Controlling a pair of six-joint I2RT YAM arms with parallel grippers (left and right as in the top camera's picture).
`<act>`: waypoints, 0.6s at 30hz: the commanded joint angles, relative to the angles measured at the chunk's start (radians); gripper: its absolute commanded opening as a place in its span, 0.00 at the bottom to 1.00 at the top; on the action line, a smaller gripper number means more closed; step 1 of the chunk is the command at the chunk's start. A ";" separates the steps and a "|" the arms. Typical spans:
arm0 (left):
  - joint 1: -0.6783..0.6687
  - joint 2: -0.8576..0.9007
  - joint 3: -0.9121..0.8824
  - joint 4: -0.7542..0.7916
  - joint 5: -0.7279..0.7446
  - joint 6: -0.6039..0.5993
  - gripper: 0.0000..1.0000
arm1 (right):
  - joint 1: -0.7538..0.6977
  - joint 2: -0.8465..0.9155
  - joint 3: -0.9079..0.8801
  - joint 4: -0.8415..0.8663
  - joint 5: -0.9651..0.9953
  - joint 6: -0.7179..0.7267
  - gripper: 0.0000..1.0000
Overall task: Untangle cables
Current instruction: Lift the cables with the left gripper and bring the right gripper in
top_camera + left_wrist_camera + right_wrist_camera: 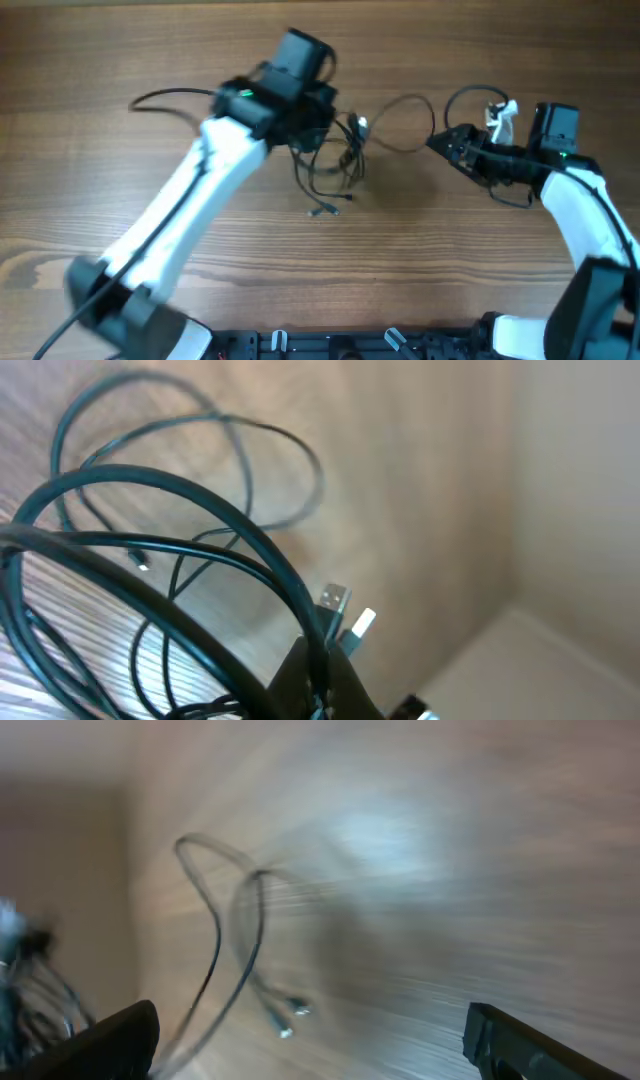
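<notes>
Overhead view: the cables (335, 160) hang as a loose tangle from the left tool above the wooden worktop (450, 260), a little left of centre and toward the far edge. One thin loop (405, 120) runs out of the tangle to the right and ends near the right tool. A small plug end (322, 209) shows just in front of the tangle.

The left tool (322, 128) is over the upper left part of the tangle, and I see it mostly hidden under its own wrist from above. In the left wrist view it is pinched tight on the cables. A strand passes between its dark fingers (290, 680), and several loops fan out from the grip over the wood. Two flat metal plugs (345, 610) show just above the fingers in that view.

The right tool (440, 141) is to the right of the tangle, apart from it, tip pointing toward it. The right wrist view is blurred. Its fingers stand wide with nothing between them. Ahead of them I see a thin loop with two small plug ends.
</notes>
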State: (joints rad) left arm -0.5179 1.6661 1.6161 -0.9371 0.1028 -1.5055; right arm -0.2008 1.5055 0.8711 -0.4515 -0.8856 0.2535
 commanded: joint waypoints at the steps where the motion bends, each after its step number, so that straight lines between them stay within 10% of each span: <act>1: 0.088 -0.085 0.006 -0.008 0.003 0.054 0.04 | 0.039 -0.156 0.004 0.109 -0.308 -0.092 1.00; 6: 0.206 -0.100 0.006 -0.007 0.045 0.063 0.04 | 0.257 -0.196 0.004 0.342 -0.295 0.013 0.76; 8: 0.275 -0.113 0.006 -0.013 0.070 0.077 0.04 | 0.308 -0.196 0.004 0.333 -0.246 0.012 0.40; 9: 0.309 -0.121 0.006 -0.020 0.072 0.089 0.04 | 0.319 -0.196 0.004 0.329 -0.245 0.021 0.05; 13: 0.444 -0.135 0.006 -0.074 0.072 0.089 0.04 | 0.325 -0.196 0.004 0.340 -0.251 0.045 0.04; 18: 0.589 -0.135 0.006 -0.066 0.159 0.093 0.04 | 0.401 -0.196 0.004 0.493 -0.164 0.176 0.41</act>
State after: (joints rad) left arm 0.0338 1.5562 1.6169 -1.0084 0.1997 -1.4330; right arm 0.1356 1.3144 0.8722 -0.0017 -1.1084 0.3744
